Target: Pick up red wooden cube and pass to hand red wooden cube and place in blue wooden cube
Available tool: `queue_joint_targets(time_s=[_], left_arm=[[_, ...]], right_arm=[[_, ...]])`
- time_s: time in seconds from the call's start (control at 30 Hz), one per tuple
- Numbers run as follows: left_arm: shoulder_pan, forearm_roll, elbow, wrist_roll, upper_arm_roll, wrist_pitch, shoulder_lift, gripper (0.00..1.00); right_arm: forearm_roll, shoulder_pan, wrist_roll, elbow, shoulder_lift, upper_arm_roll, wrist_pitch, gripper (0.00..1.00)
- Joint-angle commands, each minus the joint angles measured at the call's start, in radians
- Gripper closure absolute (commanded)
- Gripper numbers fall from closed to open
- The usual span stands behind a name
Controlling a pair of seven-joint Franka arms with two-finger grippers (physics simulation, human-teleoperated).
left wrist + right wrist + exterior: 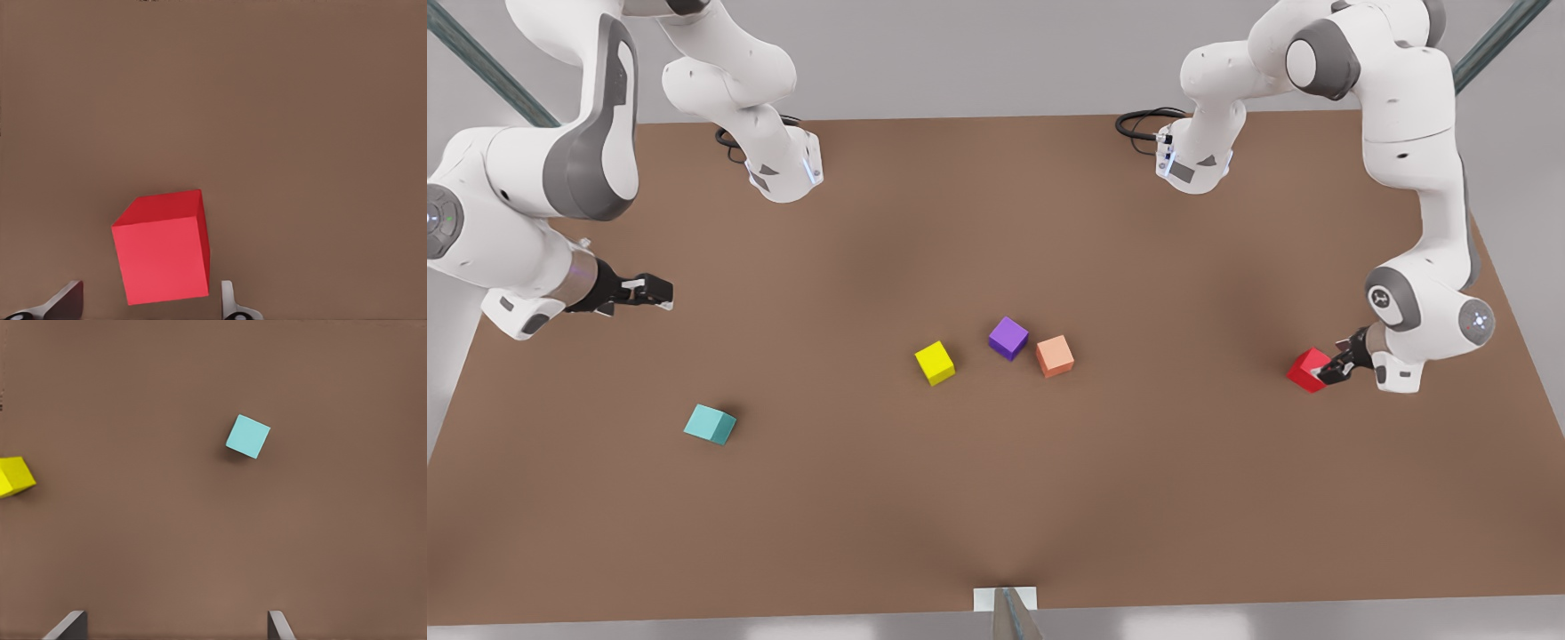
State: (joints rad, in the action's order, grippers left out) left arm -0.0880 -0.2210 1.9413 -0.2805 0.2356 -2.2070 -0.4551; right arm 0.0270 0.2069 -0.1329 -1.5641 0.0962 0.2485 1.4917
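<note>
We are at the pick-up: our left pincer (1327,368), spread open, straddles the red wooden cube (1307,370) at three o'clock and must next close, while the open, empty right pincer (660,292) waits at nine.

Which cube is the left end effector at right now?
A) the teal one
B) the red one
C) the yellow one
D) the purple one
B: the left wrist view shows the red cube just ahead of the left end effector, whose fingers stand open to either side.
</note>
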Motion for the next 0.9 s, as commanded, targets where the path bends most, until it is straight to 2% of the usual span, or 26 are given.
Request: queue_joint_targets(time_s=[0.0, 0.77, 0.8, 0.83, 0.87], left_arm=[[0.002, -0.006, 0.004, -0.287, 0.001, -0.086, -0.004, 0.0], [0.016, -0.003, 0.002, -0.284, -0.002, -0.2, -0.139, 0.0], [0.016, -0.005, 0.001, -0.285, -0.002, -0.209, -0.142, 0.06], [0.016, -0.003, 0.001, -0.286, -0.002, -0.209, -0.14, 0.27], [0.016, -0.005, 0.001, -0.286, -0.004, -0.209, -0.14, 0.34]], right_arm=[[0.001, -0.004, -0.031, -0.004, -0.001, 0.002, 0.002, 0.0], [0.001, 0.003, -0.031, -0.007, 0.007, 0.0, 0.004, 0.0], [0.001, 0.003, -0.031, -0.007, 0.007, 0.0, 0.004, 0.0], [0.001, 0.003, -0.031, -0.007, 0.007, 0.0, 0.004, 0.0], [0.001, 0.003, -0.033, -0.007, 0.007, 0.0, 0.002, 0.0]])
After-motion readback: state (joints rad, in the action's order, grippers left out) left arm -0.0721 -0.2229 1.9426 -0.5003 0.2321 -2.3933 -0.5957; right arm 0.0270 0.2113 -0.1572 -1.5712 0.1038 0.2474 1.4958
